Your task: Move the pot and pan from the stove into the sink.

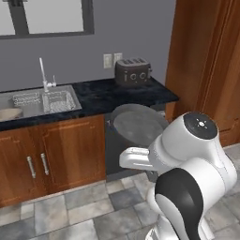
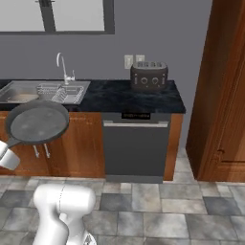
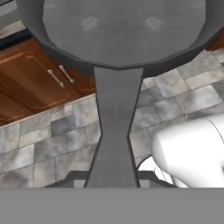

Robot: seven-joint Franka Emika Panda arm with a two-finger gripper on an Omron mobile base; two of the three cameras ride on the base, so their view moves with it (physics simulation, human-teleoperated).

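The shallow grey pan (image 1: 138, 124) hangs in the air in front of the counter, held tilted by its long handle (image 3: 114, 131). My gripper (image 3: 113, 181) is shut on the end of that handle, below and behind the pan (image 2: 37, 122). The sink (image 1: 75, 100) lies to the left on the counter, with its faucet (image 1: 43, 70) and wire rack (image 1: 58, 101). The beige pot (image 1: 8, 113) rests in the left part of the basin, cut off by the frame edge. The stove is out of view.
A dark toaster (image 1: 133, 71) stands on the black counter right of the sink. A grey dishwasher (image 2: 136, 143) sits under it, wooden cabinet doors (image 1: 51, 154) under the sink. A tall wooden cabinet (image 2: 225, 86) rises at the right. The floor is grey tile.
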